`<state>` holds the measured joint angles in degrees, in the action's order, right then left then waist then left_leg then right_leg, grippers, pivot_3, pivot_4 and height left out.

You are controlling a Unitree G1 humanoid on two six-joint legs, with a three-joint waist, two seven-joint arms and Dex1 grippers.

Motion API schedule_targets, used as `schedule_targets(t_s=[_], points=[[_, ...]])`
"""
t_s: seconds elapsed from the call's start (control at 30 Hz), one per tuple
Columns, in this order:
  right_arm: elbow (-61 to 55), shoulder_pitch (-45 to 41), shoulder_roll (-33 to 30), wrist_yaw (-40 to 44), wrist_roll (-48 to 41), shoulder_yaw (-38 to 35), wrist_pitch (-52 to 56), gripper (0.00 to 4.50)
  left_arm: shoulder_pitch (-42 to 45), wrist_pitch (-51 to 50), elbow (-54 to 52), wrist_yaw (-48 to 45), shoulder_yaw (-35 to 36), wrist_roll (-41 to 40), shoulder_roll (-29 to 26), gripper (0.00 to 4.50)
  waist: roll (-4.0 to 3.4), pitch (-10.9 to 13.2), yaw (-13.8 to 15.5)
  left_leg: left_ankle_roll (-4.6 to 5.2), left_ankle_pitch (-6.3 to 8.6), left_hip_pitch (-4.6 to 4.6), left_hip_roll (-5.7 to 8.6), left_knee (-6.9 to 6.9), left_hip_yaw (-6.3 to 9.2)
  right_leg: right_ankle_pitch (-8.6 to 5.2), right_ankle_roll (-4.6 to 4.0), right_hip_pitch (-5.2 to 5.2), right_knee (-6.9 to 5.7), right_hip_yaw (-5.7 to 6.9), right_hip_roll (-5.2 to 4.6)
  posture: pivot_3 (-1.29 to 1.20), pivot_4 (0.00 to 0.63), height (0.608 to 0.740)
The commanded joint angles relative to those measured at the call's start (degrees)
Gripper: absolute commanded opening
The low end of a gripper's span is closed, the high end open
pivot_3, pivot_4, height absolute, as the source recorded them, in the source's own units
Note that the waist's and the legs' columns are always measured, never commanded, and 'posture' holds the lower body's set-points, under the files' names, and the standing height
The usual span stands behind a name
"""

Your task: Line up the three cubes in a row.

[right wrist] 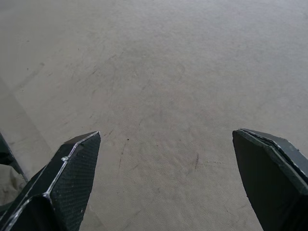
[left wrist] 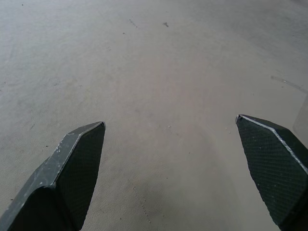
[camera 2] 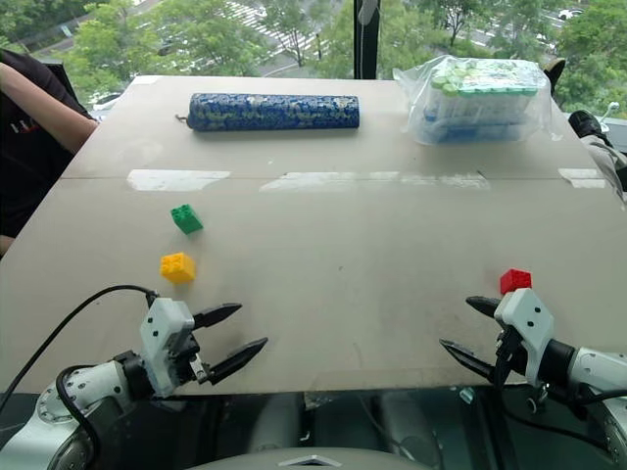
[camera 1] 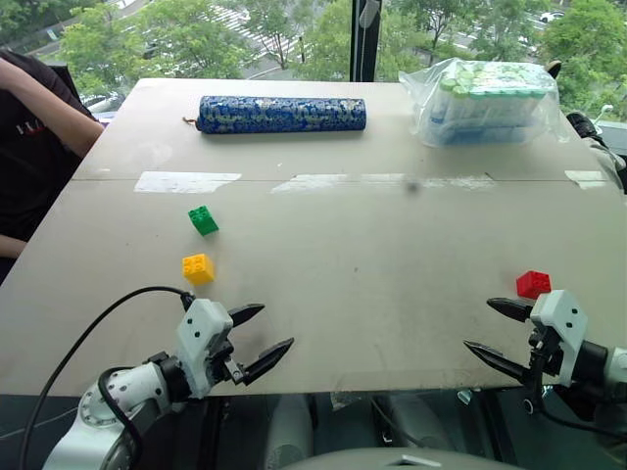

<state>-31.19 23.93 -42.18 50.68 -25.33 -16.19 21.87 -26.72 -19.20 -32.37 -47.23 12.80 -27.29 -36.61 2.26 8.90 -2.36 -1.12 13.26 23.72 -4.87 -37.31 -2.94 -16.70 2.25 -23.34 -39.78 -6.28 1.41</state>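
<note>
Three cubes lie on the tan table. The green cube sits on the left side, and the yellow cube lies just nearer than it. Far to the right, near the front edge, is the red cube. My left gripper hovers open over the front edge, a little nearer than the yellow cube and to its right, with nothing between its fingers. My right gripper is open and empty too, its far finger just left of the red cube. Both wrist views look past spread fingertips at bare table.
A blue patterned roll lies along the far side. A clear bag of green-and-white items stands at the far right. White tape strips cross the table's seam. A person's bare forearm rests at the far left.
</note>
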Motion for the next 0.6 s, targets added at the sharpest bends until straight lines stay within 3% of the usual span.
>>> schedule_targets(t_s=[0.03, 0.23, 0.33, 0.6], points=[[-3.20, -3.02, 2.77, -5.02, 0.03, -0.60, -0.44, 4.50, 4.00, -0.42, -3.06, -1.58, -0.88, -3.39, -0.96, 4.44, 0.01, 0.01, 0.00, 0.00, 0.00, 0.00, 0.00, 0.00, 0.01, 0.00, 0.00, 0.01, 0.00, 0.01, 0.00, 0.00, 0.150, 0.740], [-11.43, -8.52, 6.87, -19.73, -0.53, -3.50, 11.19, 4.50, 16.32, -5.54, -4.45, -8.20, -4.42, -10.35, -5.93, 4.44, -0.22, -0.15, 0.17, 0.00, -0.01, -0.03, 0.11, -0.11, 0.20, -0.04, 0.08, 0.15, -0.03, 0.19, -0.10, 0.00, 0.150, 0.740], [-12.35, -9.18, 7.20, -28.90, 4.54, -5.50, 20.21, 4.50, 22.47, -6.25, -2.92, -10.86, -7.38, -10.50, -7.29, 4.44, -0.22, -0.15, 0.30, 0.00, -0.01, 0.03, 0.22, -0.09, 0.25, 0.03, -0.04, 0.18, 0.00, 0.23, -0.17, 0.00, 0.150, 0.740], [-13.87, -11.89, 13.98, -38.85, 1.29, -14.18, 40.83, 4.50, 29.92, -5.17, 0.24, -16.58, -14.15, -9.10, -7.33, 4.44, -0.31, -0.18, -0.09, 0.00, -0.01, 0.03, 0.33, 0.06, 0.33, -0.01, 0.03, 0.17, 0.02, 0.22, -0.23, 0.00, 0.150, 0.740]])
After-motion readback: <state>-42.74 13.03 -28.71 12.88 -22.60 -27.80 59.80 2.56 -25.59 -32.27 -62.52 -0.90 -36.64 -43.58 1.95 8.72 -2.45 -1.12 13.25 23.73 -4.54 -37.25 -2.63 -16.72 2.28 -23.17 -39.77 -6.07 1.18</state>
